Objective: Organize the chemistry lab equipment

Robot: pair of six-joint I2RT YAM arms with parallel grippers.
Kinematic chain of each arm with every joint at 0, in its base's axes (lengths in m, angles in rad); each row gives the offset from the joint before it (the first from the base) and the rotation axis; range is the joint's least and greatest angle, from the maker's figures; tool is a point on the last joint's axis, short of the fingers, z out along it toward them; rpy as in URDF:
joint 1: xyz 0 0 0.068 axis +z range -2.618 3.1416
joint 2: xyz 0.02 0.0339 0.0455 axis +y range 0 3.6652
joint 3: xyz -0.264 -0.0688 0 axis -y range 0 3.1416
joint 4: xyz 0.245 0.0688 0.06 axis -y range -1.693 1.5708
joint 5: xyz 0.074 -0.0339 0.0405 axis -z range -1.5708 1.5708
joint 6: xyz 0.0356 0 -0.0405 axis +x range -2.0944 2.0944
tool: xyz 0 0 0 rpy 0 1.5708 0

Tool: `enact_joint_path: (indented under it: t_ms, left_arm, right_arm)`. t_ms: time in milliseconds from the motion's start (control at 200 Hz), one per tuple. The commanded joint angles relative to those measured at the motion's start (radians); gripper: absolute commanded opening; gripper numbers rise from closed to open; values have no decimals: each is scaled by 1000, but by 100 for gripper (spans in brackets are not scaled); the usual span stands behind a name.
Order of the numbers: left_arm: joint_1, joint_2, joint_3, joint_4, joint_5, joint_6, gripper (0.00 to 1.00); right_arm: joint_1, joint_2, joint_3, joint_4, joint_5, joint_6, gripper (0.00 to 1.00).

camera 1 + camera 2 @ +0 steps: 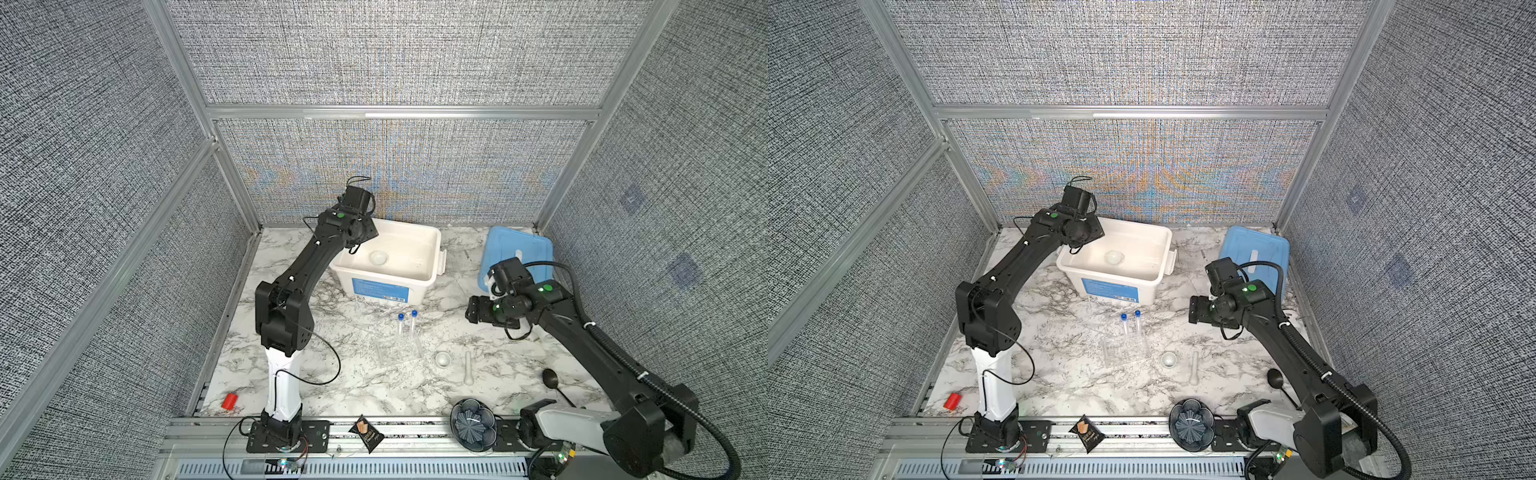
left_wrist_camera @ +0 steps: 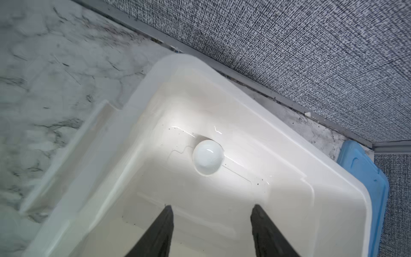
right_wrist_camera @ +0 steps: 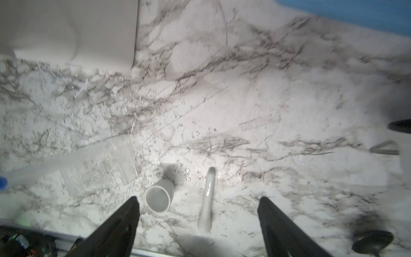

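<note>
1. Over the white bin (image 2: 255, 124) at the back of the marble table (image 1: 353, 386), the left gripper (image 2: 212, 207) hangs with its fingers apart. Nothing sits between them, and they touch neither the bin nor its contents.
2. One small white dish (image 2: 208, 159) lies on the bin's floor, beyond the left fingertips and clear of them. Both top views show it alone near the middle of the bin (image 1: 379, 257).
3. The right gripper (image 3: 198, 199) is spread wide and holds nothing. It hovers above the table to the right of the bin and in front of the blue lid (image 1: 519, 245).
4. In the right wrist view the white pestle (image 3: 208, 195) lies flat on the table in the gap between the two fingers, with no contact visible. The second white dish (image 3: 159, 195) stands just beside it, close to one fingertip.
5. Both top views place that dish (image 1: 443, 358) and the pestle (image 1: 468, 368) side by side towards the front right of the table, near each other but apart.
6. Two slim tubes with blue caps (image 1: 400, 324) stand close together at the table's middle. They seem to stand in the clear plastic rack (image 1: 399, 349), though its transparent walls are hard to trace.
7. A black spoon (image 1: 550, 377) lies to the right of the pestle, well apart from the gripper.
</note>
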Motion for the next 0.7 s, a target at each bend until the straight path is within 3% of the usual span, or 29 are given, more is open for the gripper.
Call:
enact_joint_path:
  t_ms: [0, 175, 455, 590, 695]
  left_arm:
    - [1, -72, -48, 29, -62, 87, 57]
    - [1, -168, -130, 43, -121, 179, 57]
    - [11, -306, -241, 34, -216, 202, 61]
    - [38, -360, -296, 16, -268, 207, 68]
    - [73, -388, -310, -26, -312, 231, 66]
  right_arm:
    - [10, 4, -23, -48, -90, -25, 79]
    - [69, 25, -114, -27, -166, -96, 66]
    - [205, 41, -230, 93, -177, -99, 55]
    - [206, 81, -238, 151, -177, -99, 54]
    - [209, 130, -251, 233, -205, -110, 54]
